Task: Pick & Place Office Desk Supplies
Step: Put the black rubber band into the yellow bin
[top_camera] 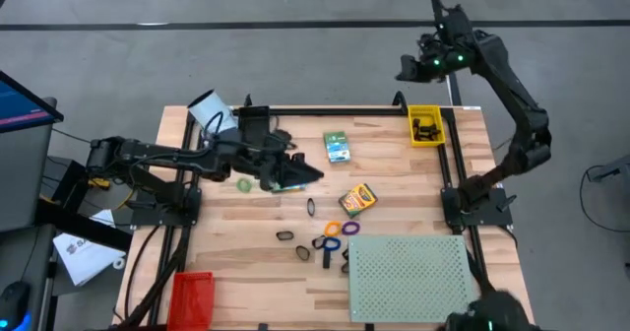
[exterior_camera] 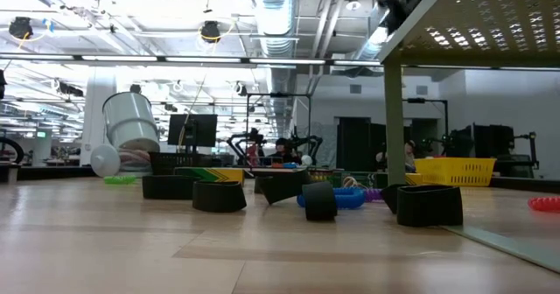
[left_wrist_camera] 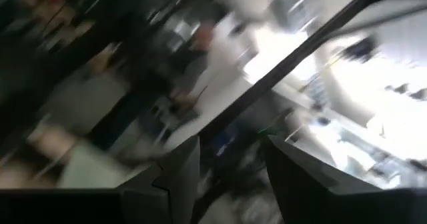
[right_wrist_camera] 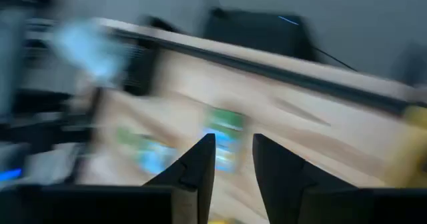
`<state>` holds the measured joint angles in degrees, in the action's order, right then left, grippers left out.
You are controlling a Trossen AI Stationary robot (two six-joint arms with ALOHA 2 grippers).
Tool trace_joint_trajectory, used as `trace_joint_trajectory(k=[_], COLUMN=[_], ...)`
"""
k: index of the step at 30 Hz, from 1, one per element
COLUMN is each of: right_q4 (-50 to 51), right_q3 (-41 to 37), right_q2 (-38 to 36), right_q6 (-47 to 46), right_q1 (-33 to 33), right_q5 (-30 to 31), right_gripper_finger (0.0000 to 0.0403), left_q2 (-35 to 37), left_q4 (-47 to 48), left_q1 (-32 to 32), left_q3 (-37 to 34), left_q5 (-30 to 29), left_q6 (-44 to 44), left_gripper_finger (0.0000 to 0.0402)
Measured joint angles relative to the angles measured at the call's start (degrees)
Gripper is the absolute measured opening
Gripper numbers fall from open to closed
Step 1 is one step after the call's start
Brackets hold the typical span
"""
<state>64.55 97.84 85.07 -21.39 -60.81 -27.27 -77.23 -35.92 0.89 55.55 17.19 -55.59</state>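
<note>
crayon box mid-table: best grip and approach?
Take the crayon box from straight above, fingers across its two long edges. It lies flat on the table and skewed, so the wrist likely needs turning to match. The purple ring and orange ring lie apart from it, nearer the perforated board, so its sides look free.

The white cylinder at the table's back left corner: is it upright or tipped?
Tipped. In the high view the white cylinder shows its side and leans; in the low view it stands tilted.
</note>
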Motion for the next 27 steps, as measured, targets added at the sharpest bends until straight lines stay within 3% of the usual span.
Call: trace_joint_trajectory(k=[2, 7, 12, 16, 20, 23, 27], right_q4=[-5.44, -17.45, -27.05, -29.94, -30.29, -30.45, -30.35], right_q3=[0.0, 0.0, 0.02, 0.02, 0.02, 0.02, 0.02], right_q2=[-1.78, -5.98, -8.2, -9.26, -10.47, -10.98, -10.99], right_q6=[-3.24, -9.87, -14.84, -16.45, -16.32, -16.17, -15.34], right_q1=[3.8, 15.74, 26.93, 31.25, 33.97, 35.33, 36.14], right_q5=[-2.31, -2.84, 1.8, 4.31, 7.77, 9.61, 10.9], right_gripper_finger=[0.0099, 0.0099, 0.0099, 0.0099, 0.0099, 0.0099, 0.0099], left_q2=[1.06, 4.43, 6.84, 6.82, 5.07, 2.07, -4.95], left_q4=[9.74, 45.53, 68.26, 76.0, 77.48, 73.94, 70.42], left_q1=[-0.51, -3.02, -10.42, -18.82, -27.52, -29.63, -29.01], left_q3=[0.07, -0.05, -0.05, -0.05, -0.05, 0.03, -0.02], left_q5=[0.18, -3.15, -9.49, -11.31, -22.7, -29.84, -30.87], left_q6=[2.44, 9.56, 16.99, 22.99, 28.5, 31.05, 33.29], left_gripper_finger=[0.0163, 0.0163, 0.0163, 0.0163, 0.0163, 0.0163, 0.0169])
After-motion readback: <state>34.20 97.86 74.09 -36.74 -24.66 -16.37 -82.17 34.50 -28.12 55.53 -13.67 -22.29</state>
